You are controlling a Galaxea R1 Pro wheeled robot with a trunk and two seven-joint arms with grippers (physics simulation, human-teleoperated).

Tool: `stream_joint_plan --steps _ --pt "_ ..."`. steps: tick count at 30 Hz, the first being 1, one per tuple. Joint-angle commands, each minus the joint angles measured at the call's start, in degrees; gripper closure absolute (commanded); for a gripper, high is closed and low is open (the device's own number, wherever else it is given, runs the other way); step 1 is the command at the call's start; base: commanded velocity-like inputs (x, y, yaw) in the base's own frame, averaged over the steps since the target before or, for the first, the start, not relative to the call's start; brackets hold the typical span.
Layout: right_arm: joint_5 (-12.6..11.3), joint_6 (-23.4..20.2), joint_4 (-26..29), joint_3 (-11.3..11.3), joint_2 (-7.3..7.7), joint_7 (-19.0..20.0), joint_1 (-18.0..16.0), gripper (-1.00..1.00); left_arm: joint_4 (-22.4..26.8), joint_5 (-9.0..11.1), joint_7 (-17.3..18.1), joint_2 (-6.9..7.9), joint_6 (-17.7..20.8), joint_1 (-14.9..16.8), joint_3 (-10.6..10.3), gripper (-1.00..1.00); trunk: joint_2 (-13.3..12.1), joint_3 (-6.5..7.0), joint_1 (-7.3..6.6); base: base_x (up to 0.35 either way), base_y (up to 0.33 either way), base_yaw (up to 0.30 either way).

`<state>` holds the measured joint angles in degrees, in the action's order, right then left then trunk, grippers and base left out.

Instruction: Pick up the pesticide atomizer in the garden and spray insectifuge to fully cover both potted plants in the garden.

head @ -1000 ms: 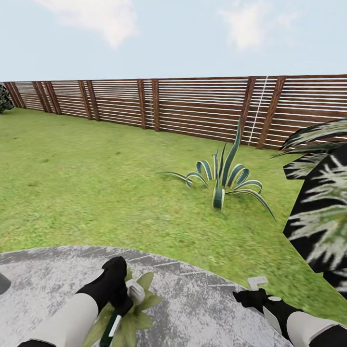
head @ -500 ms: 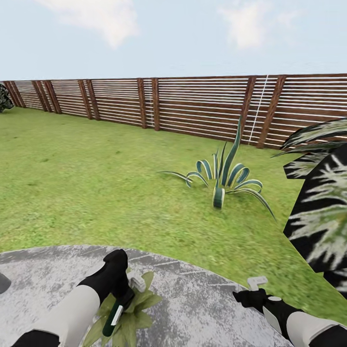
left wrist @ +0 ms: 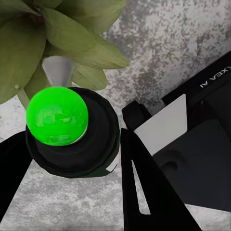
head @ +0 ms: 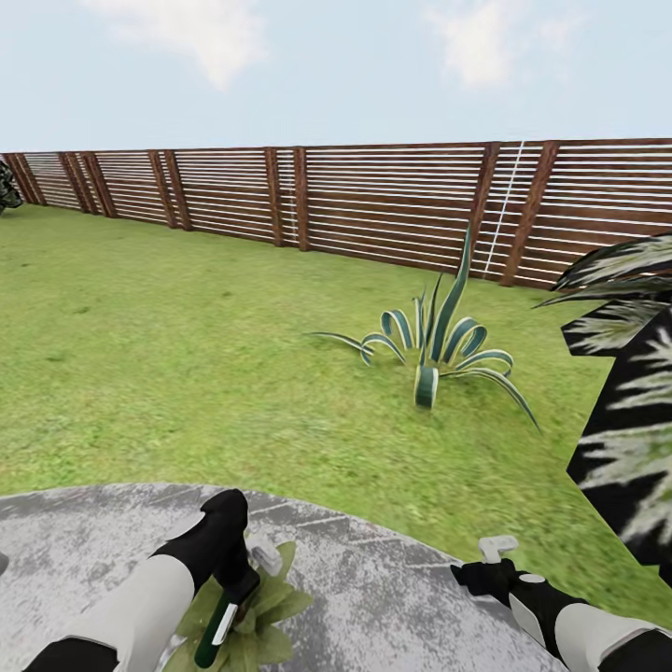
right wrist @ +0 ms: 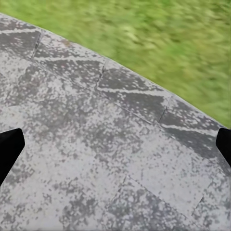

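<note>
Risk of partial cover: atomizer (head: 222, 618) held right over the near left potted plant (head: 252, 611) on the stone paving (head: 392, 597); sprayed from so close and at one angle, likely wets only the middle leaves and misses the outer ones.
Risk of slip: bottle gripped low in the left gripper (left wrist: 72, 159), tilted; could turn or slide between the fingers when the trigger is pressed.
Risk of crushing: left gripper (head: 238, 583) almost among the leaves; any further lowering could press into the plant (left wrist: 57, 43).
Risk of missed target: one rosette only in sight; second potted plant not located in these pictures, so the task is probably not near its end.
Left claw: pinching the atomizer (left wrist: 65, 130), fingers pressed against its dark body, green ball top between them, grey nozzle pointing to the leaves.
Right claw: right gripper (head: 495, 560) low at the near right over the paving; in the right wrist view dark fingertips (right wrist: 9, 147) sit at both edges with bare stone (right wrist: 110, 159) between, so spread wide and holding nothing, touching nothing as far as visible.
Surroundings: agave (head: 439, 350) on the lawn (head: 168, 373) farther ahead, palm (head: 625, 411) at the far right, fence (head: 327, 201) behind; none of these are targets.
</note>
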<state>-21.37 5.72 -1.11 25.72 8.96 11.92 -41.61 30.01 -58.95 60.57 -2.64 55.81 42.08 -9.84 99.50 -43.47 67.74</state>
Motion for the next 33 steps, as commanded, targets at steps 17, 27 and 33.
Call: stream_joint_plan --steps 17,27,33 --pt "-0.60 0.22 -0.11 0.47 0.00 0.30 -0.06 -1.00 -0.04 -0.55 0.60 0.00 0.27 -0.12 0.00 1.00 0.03 -1.32 -0.01 0.001 0.000 0.000" --pt "-0.60 0.22 -0.11 0.46 0.00 0.30 -0.07 -1.00 -0.04 -0.54 0.60 0.16 0.27 -0.36 0.08 1.00 0.03 -1.64 -0.01 0.000 0.000 0.000" --pt "-0.60 0.25 -0.12 0.47 0.02 0.32 -0.07 -1.00 -0.04 -0.55 0.60 0.18 0.27 -0.41 0.09 1.00 0.03 -1.89 -0.01 0.000 0.000 0.000"
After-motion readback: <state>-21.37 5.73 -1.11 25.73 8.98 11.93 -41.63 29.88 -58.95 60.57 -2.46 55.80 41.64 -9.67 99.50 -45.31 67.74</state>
